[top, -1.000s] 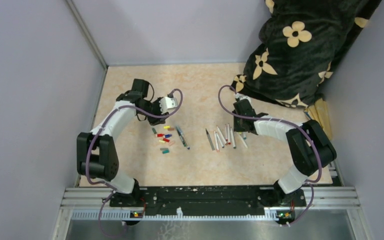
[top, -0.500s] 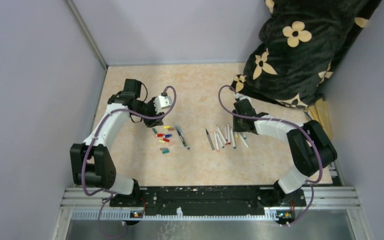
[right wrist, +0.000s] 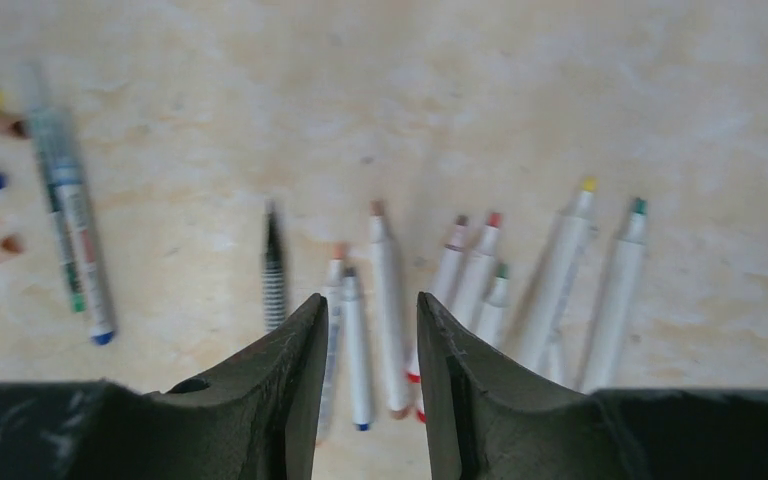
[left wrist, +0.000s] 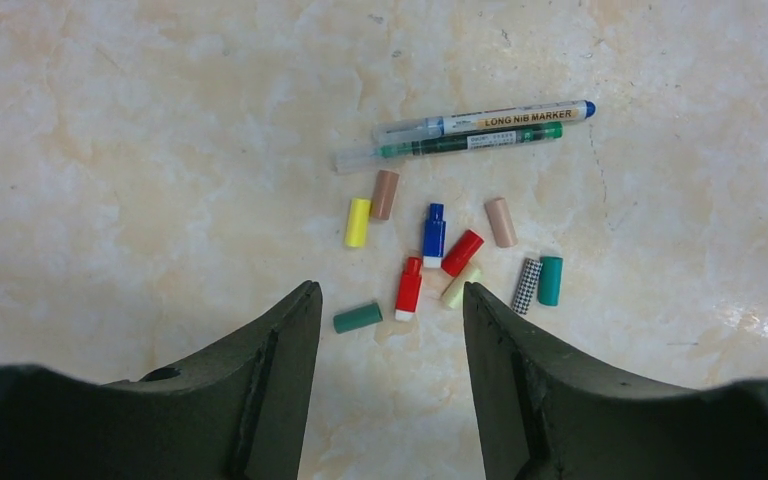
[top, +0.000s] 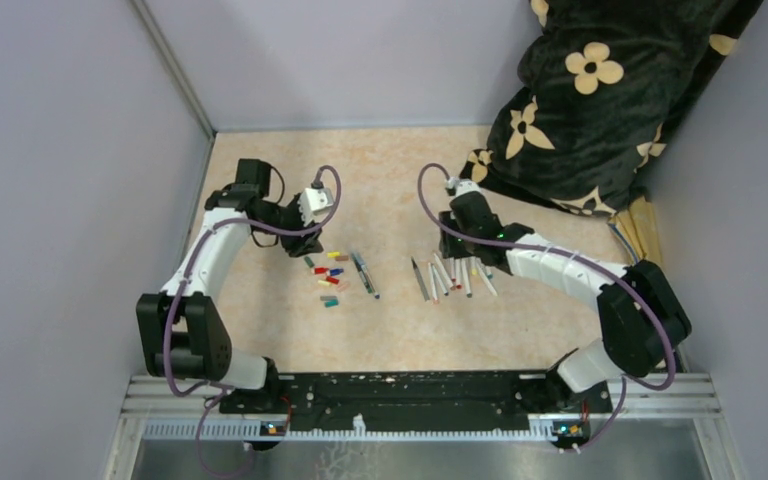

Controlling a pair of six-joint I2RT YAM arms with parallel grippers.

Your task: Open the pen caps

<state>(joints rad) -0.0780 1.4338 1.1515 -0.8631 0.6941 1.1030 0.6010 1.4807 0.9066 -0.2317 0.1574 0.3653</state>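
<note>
Left wrist view looks down on the pen caps [left wrist: 434,250]. They lie loose in one small group on the table [left wrist: 110,150]: yellow, blue, two red, teal, some pale brown and one with a chequered pattern. Just beyond them two capped markers [left wrist: 465,132] lie side by side. The left tool [left wrist: 390,295] is held over the near edge of this group with its fingers apart, and a dark green cap [left wrist: 357,317] shows in the gap between them.

In the blurred right wrist view the pens [right wrist: 480,285] lie in a loose fan, white barrels with coloured tips. The right tool [right wrist: 370,300] is over the left part of the fan, its fingers apart by a narrow gap.

From the top external view, the caps are left of the table's middle and the pens right of it. A dark flowered cloth [top: 600,100] lies at the far right corner.
</note>
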